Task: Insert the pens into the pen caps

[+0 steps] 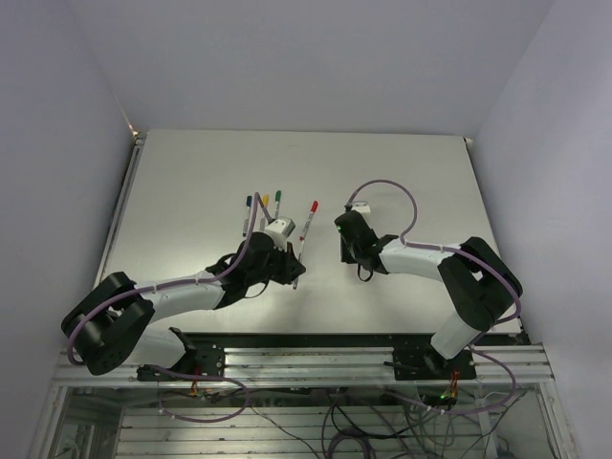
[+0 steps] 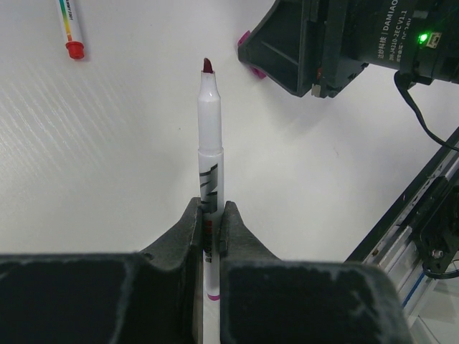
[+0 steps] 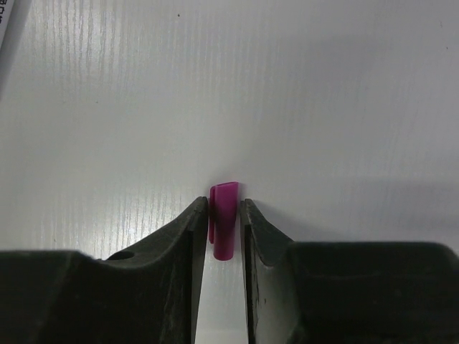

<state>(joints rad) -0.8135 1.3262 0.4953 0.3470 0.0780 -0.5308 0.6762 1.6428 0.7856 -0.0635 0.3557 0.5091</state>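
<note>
My left gripper [image 1: 291, 268] [image 2: 210, 208] is shut on a grey-white pen [image 2: 210, 143] with a bare dark magenta tip, which points toward the back of the table. My right gripper [image 1: 346, 239] [image 3: 224, 204] is closing on the magenta cap [image 3: 224, 222] close to the table; the cap also shows in the left wrist view [image 2: 247, 56] under the right gripper's black fingers. Capped pens lie on the table behind my left gripper: one with a blue cap [image 1: 247, 214], one yellow [image 1: 264, 205], one green [image 1: 276, 203] and one red [image 1: 309, 219] [image 2: 71, 29].
The white table [image 1: 191, 172] ends at a metal rail along its near edge [image 1: 316, 359]. The black rail and cables show at the right of the left wrist view [image 2: 430, 215]. A pen's end lies at the top left of the right wrist view [image 3: 3, 21].
</note>
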